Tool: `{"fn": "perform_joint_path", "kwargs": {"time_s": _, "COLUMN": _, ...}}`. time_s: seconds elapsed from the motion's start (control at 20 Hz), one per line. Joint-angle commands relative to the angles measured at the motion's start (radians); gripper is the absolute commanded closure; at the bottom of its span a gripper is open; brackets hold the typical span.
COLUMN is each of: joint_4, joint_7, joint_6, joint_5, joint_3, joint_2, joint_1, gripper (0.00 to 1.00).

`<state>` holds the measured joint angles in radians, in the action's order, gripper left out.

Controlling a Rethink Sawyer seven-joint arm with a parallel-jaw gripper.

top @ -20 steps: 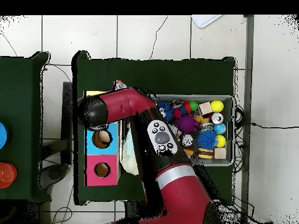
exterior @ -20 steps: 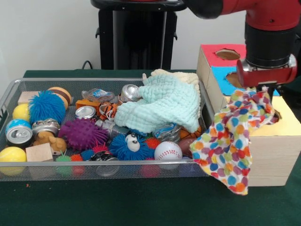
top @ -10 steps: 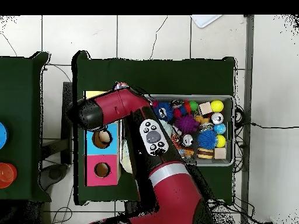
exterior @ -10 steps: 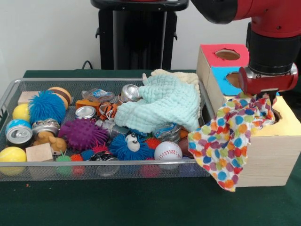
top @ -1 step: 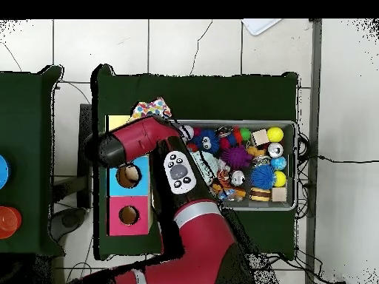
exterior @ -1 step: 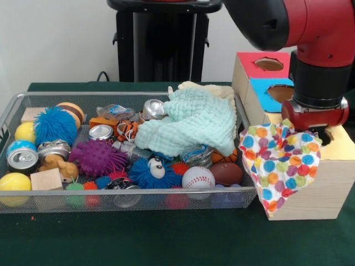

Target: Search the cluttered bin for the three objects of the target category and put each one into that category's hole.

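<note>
One polka-dot cloth (exterior @ -1 step: pixel 282 163) drapes over the yellow box section (exterior @ -1 step: pixel 339 145) beneath the hand (exterior @ -1 step: pixel 315 126), whose grip I cannot tell; no writing reads.

cloth (exterior @ -1 step: pixel 282 164): multicolour polka dots | towel (exterior @ -1 step: pixel 190 126): mint | box top (exterior @ -1 step: pixel 338 145): yellow

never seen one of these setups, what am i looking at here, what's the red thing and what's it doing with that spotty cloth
The red thing is a robot arm on a stand. One picture is taken from across the table, the other from straight above. On the green table stands a wire bin full of odd items: fuzzy balls, cans, a baseball, a mint green cloth. Beside it is a wooden box with red, blue and yellow tops, each with a hole. The polka-dot cloth hangs from under the arm's end at the yellow hole, draped down the box's side. The gripper itself is hidden, so I cannot tell whether it is gripping the cloth.
</note>
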<state>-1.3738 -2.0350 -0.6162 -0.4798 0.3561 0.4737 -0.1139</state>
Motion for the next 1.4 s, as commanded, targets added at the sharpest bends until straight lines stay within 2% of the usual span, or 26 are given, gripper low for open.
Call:
{"fn": "perform_joint_path", "kwargs": {"time_s": 0.05, "joint_4": -0.04, "joint_7": 0.002, "joint_6": 0.037, "joint_5": -0.124, "joint_3": -0.079, "joint_2": -0.245, "joint_1": 0.043, "gripper": 1.0}}
{"fn": "perform_joint_path", "kwargs": {"time_s": 0.3, "joint_4": -0.016, "joint_7": 0.012, "joint_6": 0.077, "joint_5": -0.107, "joint_3": -0.073, "joint_2": -0.276, "joint_1": 0.041, "gripper": 1.0}}
{"fn": "perform_joint_path", "kwargs": {"time_s": 0.6, "joint_4": -0.001, "joint_7": -0.039, "joint_6": 0.132, "joint_5": -0.101, "joint_3": -0.092, "joint_2": -0.282, "joint_1": 0.061, "gripper": 1.0}}
{"fn": "perform_joint_path", "kwargs": {"time_s": 0.65, "joint_4": -0.006, "joint_7": -0.038, "joint_6": 0.149, "joint_5": -0.103, "joint_3": -0.097, "joint_2": -0.279, "joint_1": 0.064, "gripper": 0.0}}
{"fn": "perform_joint_path", "kwargs": {"time_s": 0.95, "joint_4": -0.006, "joint_7": -0.063, "joint_6": 0.143, "joint_5": -0.081, "joint_3": -0.112, "joint_2": -0.274, "joint_1": 0.076, "gripper": 0.0}}
{"fn": "perform_joint_path", "kwargs": {"time_s": 1.1, "joint_4": -0.023, "joint_7": -0.069, "joint_6": 0.125, "joint_5": -0.074, "joint_3": -0.125, "joint_2": -0.241, "joint_1": 0.087, "gripper": 0.0}}
{"fn": "perform_joint_path", "kwargs": {"time_s": 1.25, "joint_4": -0.076, "joint_7": -0.048, "joint_6": 0.069, "joint_5": -0.043, "joint_3": -0.118, "joint_2": -0.166, "joint_1": 0.077, "gripper": 0.0}}
{"fn": "perform_joint_path", "kwargs": {"time_s": 1.4, "joint_4": -0.127, "joint_7": 0.004, "joint_6": -0.03, "joint_5": -0.002, "joint_3": -0.095, "joint_2": -0.077, "joint_1": 0.056, "gripper": 0.0}}
